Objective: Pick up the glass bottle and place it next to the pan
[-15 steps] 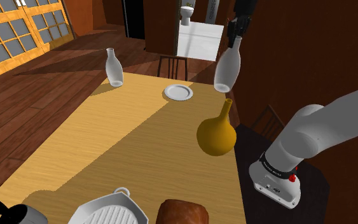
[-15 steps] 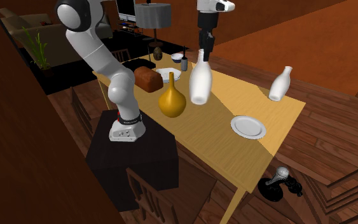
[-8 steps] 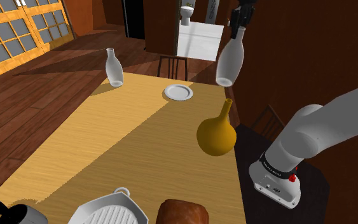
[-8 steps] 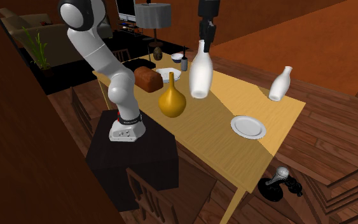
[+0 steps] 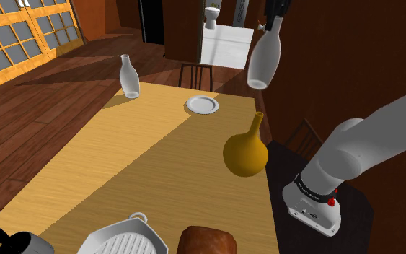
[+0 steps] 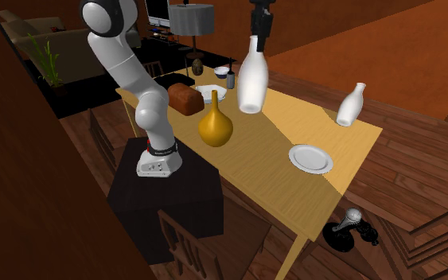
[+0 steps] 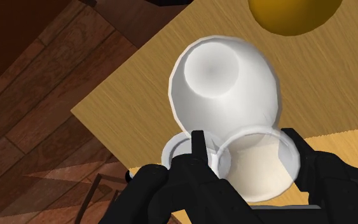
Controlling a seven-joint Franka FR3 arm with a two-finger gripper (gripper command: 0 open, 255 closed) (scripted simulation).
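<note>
Up high, grips the white bottle (image 5: 263, 61) by its neck with the black gripper (image 5: 272, 26), clear of the table (image 5: 143, 159). From the bottle in the shoulder view: ochre gourd vase (image 5: 245, 150) at six o'clock, plate (image 5: 203, 104) at eight, grey pan (image 5: 125, 239) far off at seven, just beside a bread loaf (image 5: 208, 242).

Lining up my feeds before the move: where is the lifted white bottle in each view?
Shoulder view: bottle upper right, hanging above the yellow vase.
Second exterior view: top centre, above and right of the vase.
Wrist view: bottle neck clasped between the fingers, vase beyond its base.
Shared landmark: the yellow vase.
</note>
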